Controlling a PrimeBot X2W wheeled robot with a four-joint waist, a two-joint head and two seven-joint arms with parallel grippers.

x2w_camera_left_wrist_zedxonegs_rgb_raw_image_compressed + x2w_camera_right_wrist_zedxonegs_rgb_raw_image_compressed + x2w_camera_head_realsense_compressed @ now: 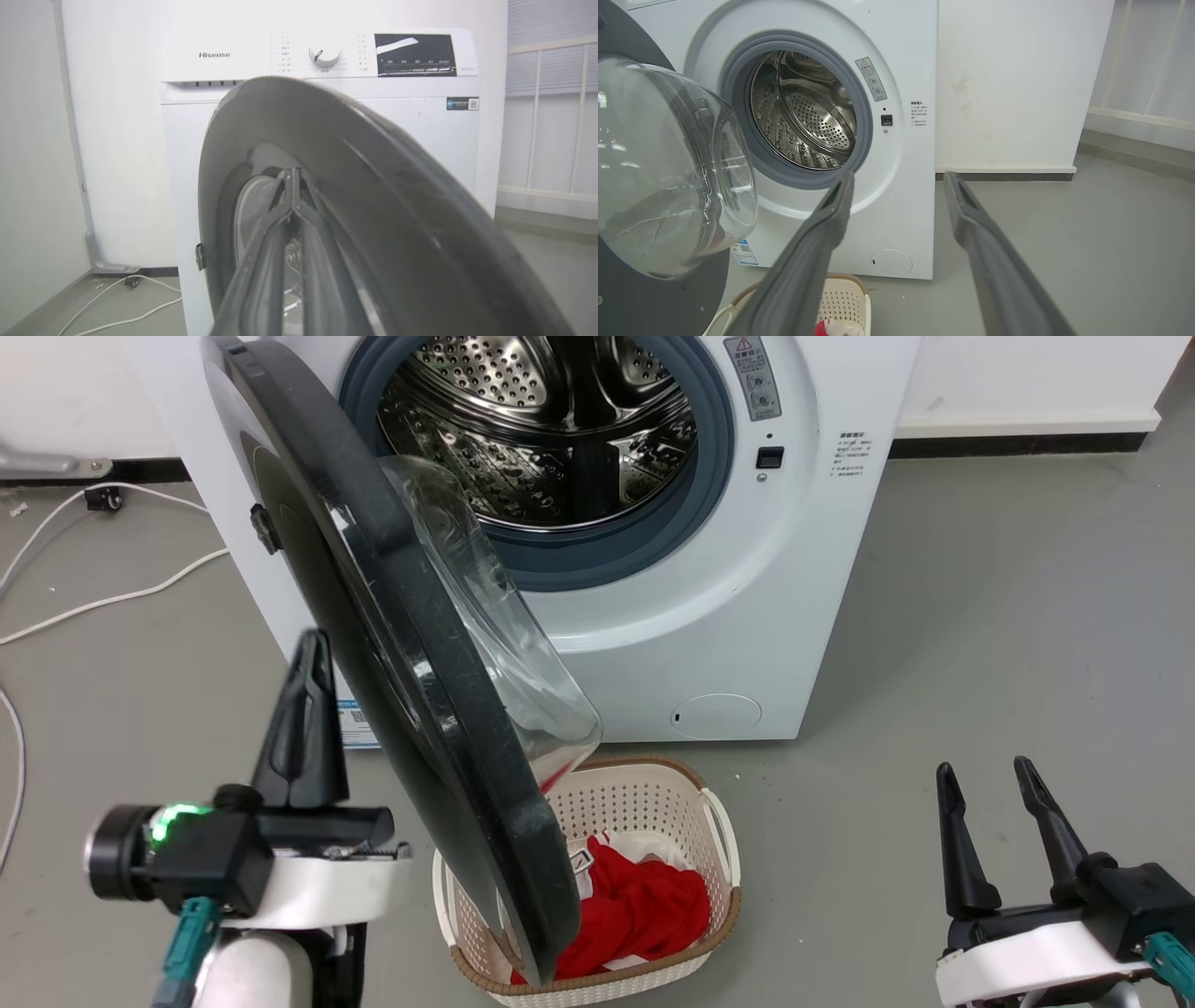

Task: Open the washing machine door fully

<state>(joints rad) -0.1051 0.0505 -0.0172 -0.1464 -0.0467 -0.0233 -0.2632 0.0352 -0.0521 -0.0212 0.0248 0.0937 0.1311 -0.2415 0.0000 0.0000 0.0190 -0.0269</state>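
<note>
The washing machine door [420,681] is a round black door with a clear glass bowl [504,644]. It stands swung out from the white machine, edge-on to me, over the basket. My left gripper [313,649] is shut with nothing in it and points up just left of the door's outer face. In the left wrist view its fingertips [292,175] meet in front of the door [373,186]; contact cannot be told. My right gripper [985,767] stands open at the lower right, apart from the door. Its fingers [831,210] frame the drum side, with the door's bowl [668,163] at left.
The steel drum opening [541,420] with its grey rubber rim is uncovered. A cream laundry basket [719,821] holding red cloth [644,905] sits on the floor under the door's lower edge. White cables [93,602] lie on the floor at the left. Grey floor stretches to the right.
</note>
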